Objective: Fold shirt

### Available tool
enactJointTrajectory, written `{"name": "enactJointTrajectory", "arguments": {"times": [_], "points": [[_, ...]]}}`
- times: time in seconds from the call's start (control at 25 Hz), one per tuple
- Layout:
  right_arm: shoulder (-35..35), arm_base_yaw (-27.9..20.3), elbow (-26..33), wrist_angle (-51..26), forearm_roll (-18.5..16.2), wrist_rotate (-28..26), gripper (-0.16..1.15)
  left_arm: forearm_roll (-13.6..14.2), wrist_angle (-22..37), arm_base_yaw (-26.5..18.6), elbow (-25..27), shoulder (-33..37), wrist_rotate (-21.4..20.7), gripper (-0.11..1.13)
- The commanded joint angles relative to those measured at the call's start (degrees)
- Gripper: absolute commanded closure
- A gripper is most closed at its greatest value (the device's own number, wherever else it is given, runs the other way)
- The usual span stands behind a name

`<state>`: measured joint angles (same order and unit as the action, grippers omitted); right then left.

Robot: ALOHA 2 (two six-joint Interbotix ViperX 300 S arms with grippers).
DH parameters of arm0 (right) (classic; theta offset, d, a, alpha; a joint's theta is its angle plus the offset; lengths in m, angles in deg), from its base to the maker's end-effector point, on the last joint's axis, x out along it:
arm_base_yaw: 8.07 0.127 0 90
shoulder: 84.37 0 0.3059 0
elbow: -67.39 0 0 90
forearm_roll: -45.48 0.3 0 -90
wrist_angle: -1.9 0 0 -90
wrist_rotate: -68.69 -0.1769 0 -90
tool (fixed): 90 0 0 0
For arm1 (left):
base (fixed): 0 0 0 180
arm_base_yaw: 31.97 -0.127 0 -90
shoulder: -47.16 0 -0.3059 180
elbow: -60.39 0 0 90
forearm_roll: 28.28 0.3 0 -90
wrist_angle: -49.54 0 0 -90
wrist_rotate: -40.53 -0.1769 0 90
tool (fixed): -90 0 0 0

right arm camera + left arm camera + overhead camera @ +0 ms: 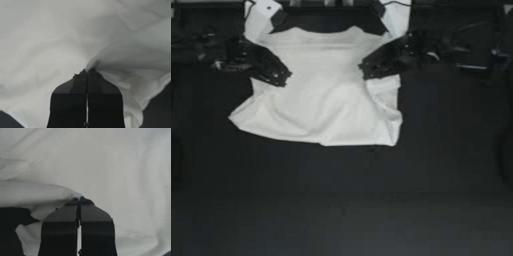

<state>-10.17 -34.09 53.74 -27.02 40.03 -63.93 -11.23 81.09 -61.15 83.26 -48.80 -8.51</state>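
Because each gripper pinches only a small tuck of cloth at the shirt's point(328, 95) side edges, the likeliest failure from here is, in my judgement, a slip: if the 2 arms pull apart or lift unevenly, the thin fabric could slide out from between one pair of tips and that side would drop, leaving the fold skewed. A second risk is that one pinch has taken both layers and the other only the top one, which would drag the garment across the dark table point(338, 200) instead of turning it over. The wrinkled lower hem could also bunch under itself.

The shirt lies at the far half of the table, centred between the arms, neck toward the far edge and hem toward the open near area, with the lower corners splayed outward.

The left gripper point(79, 200) sits at the shirt's left side, about level with the sleeve. Its jaws are pressed together, only a hairline between them, and a raised ridge of white cloth is caught at the tips. The right gripper point(87, 71) mirrors it on the right side, jaws likewise closed tight, with a puckered fold of shirt gathered at the tips and rising away from them.
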Motion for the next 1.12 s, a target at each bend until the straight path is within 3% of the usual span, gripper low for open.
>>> {"name": "enactJointTrajectory", "arguments": {"times": [0.04,0.6,0.96,1.12], "points": [[0.0,0.2,2.7,0.7,1.1,1.2,0.93,-0.3,-2.0,0.2,-1.9,0.1,0.1,0.98],[-4.0,-0.1,3.3,2.9,2.2,2.5,0.93,-0.9,-7.6,0.2,-6.0,-8.9,0.1,0.98],[-4.8,-0.4,3.0,4.0,2.3,2.5,0.93,-1.1,-11.3,0.4,-6.4,-11.0,0.1,0.98],[-5.0,-0.4,3.0,4.0,2.3,2.5,0.92,-1.6,-12.1,0.4,-6.2,-11.0,0.1,0.92]]}}
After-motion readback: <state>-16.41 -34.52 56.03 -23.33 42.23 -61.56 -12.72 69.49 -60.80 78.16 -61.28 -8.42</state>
